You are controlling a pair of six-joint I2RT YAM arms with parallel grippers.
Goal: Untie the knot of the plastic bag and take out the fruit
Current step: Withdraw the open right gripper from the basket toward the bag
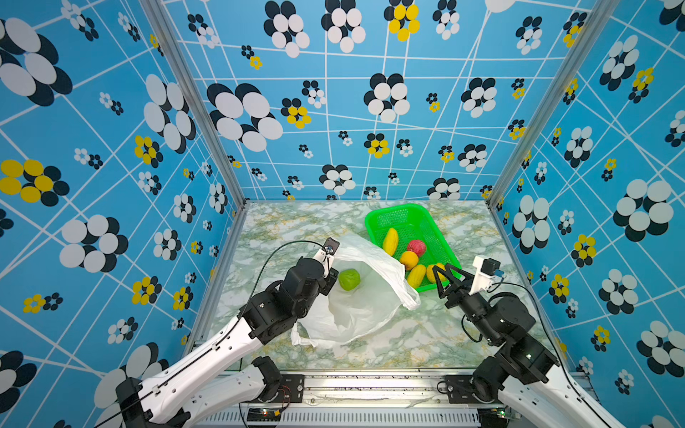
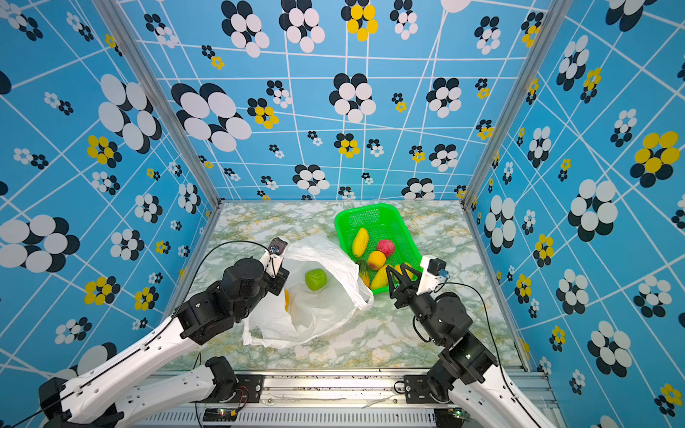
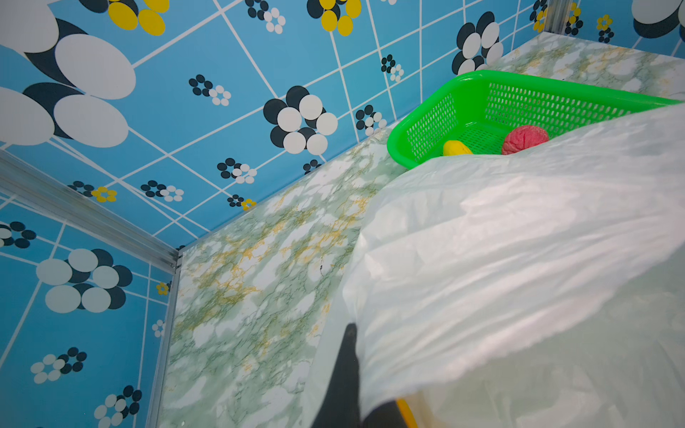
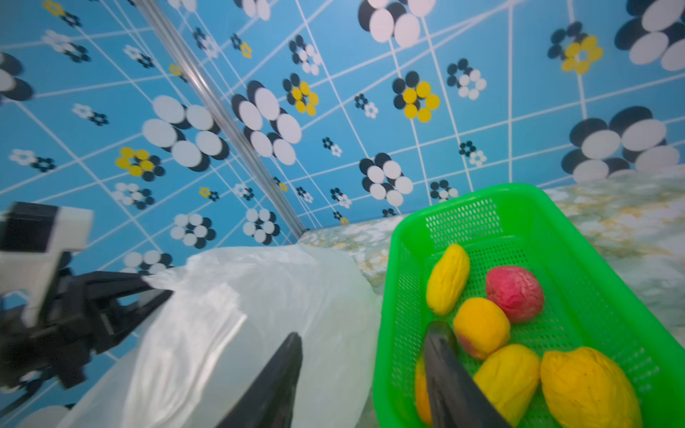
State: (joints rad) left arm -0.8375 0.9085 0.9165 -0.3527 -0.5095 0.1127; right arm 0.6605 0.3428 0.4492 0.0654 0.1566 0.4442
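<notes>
Near done — no knot left, plastic bag (image 1: 365, 304) lies open beside basket (image 1: 396, 207), my left gripper (image 4: 157, 289) clamped on its rim, my right gripper (image 1: 441, 267) spread, empty, over binned fruit (image 1: 409, 259). Still inside — green fruit (image 1: 349, 279), orange piece (image 2: 286, 299).

Left hand (image 4: 159, 288) tight, right hand (image 4: 366, 329) agape
</notes>
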